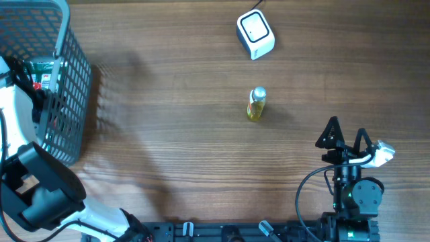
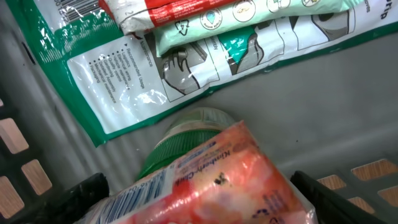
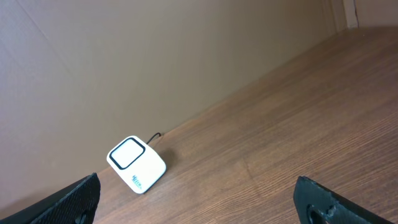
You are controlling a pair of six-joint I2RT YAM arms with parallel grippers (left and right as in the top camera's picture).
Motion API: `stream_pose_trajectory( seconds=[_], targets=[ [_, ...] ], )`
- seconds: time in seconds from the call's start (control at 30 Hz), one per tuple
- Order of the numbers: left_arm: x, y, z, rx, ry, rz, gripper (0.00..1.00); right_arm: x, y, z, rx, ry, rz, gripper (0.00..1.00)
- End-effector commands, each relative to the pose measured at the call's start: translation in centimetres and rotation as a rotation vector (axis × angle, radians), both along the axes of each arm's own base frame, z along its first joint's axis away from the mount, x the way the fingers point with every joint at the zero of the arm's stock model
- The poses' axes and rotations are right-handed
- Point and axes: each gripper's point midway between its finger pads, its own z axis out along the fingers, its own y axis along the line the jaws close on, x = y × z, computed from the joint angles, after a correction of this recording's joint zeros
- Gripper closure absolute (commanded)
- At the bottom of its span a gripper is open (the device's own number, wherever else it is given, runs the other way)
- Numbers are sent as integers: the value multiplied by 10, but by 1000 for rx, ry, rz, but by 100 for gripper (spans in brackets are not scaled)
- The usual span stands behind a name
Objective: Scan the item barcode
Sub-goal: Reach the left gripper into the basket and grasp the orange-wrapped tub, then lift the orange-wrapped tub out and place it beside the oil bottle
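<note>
My left gripper [image 2: 196, 190] is down inside the grey mesh basket [image 1: 70, 47]. A red and pink packet [image 2: 236, 168] lies between its open black fingers [image 2: 84, 193], with a barcode [image 2: 140, 196] showing at the packet's left end. I cannot tell whether the fingers touch it. The white barcode scanner [image 1: 255, 35] sits at the table's far side and also shows in the right wrist view [image 3: 137, 163]. My right gripper [image 1: 346, 131] rests open and empty near the front right [image 3: 199, 202].
A small yellow bottle with a silver cap [image 1: 256, 104] stands mid-table, between the scanner and my right arm. In the basket, a green-lidded container [image 2: 180, 143] lies under the packet, with a green and white pouch [image 2: 124, 81] behind it.
</note>
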Motion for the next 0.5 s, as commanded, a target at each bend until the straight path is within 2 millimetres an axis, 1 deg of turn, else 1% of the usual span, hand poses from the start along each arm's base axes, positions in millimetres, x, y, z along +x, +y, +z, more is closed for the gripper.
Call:
stream_pose_trajectory(
  seconds=[0.0, 0.13, 0.47],
  targets=[
    [-3, -2, -8, -18, 14, -3, 20, 0, 2, 0, -3, -1, 13, 0],
    [-5, -3, -11, -20, 18, -3, 25, 0, 2, 0, -4, -1, 13, 0],
    [-9, -5, -24, -26, 26, -3, 29, 0, 2, 0, -4, -1, 13, 0]
  ],
)
